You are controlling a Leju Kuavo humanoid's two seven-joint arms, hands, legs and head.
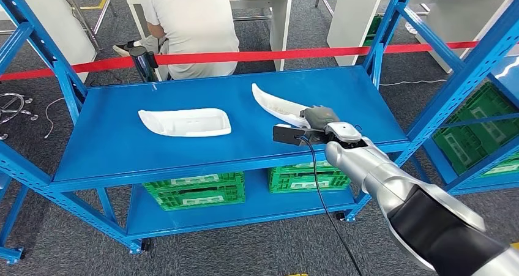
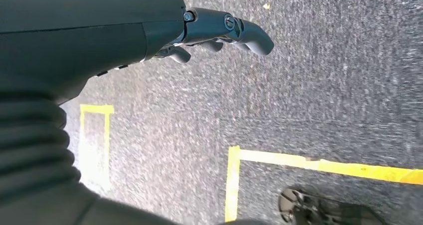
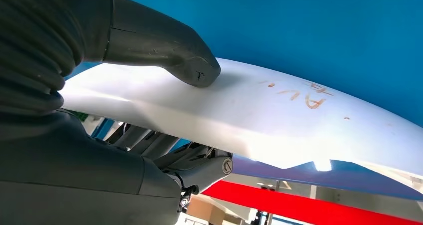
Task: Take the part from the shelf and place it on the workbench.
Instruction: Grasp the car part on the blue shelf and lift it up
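The right hand (image 1: 316,118) reaches over the front edge of the blue shelf (image 1: 183,153) and grips the near end of a long, curved white plastic part (image 1: 275,103), which lies toward the 3 o'clock side of the shelf's top deck and runs away toward 11 o'clock. In the right wrist view the thick grey thumb (image 3: 169,48) presses on the part's pale upper face (image 3: 279,115) while the darker fingers (image 3: 164,147) curl beneath it; faint orange handwriting marks the plastic past the thumb. A second white part (image 1: 185,122), broader and tray-like, lies flat near the deck's centre, well apart from the first, at about 9 o'clock from it. On the lower deck stand two stacks of green crates (image 1: 194,190), side by side. Beyond the shelf a red barrier tape (image 1: 245,56) stretches across, and a person (image 1: 186,25) in a light shirt sits at 12 o'clock with their back turned. The left hand (image 2: 214,33) hangs over grey carpet with yellow floor lines (image 2: 319,162), fingers loosely apart and holding nothing.
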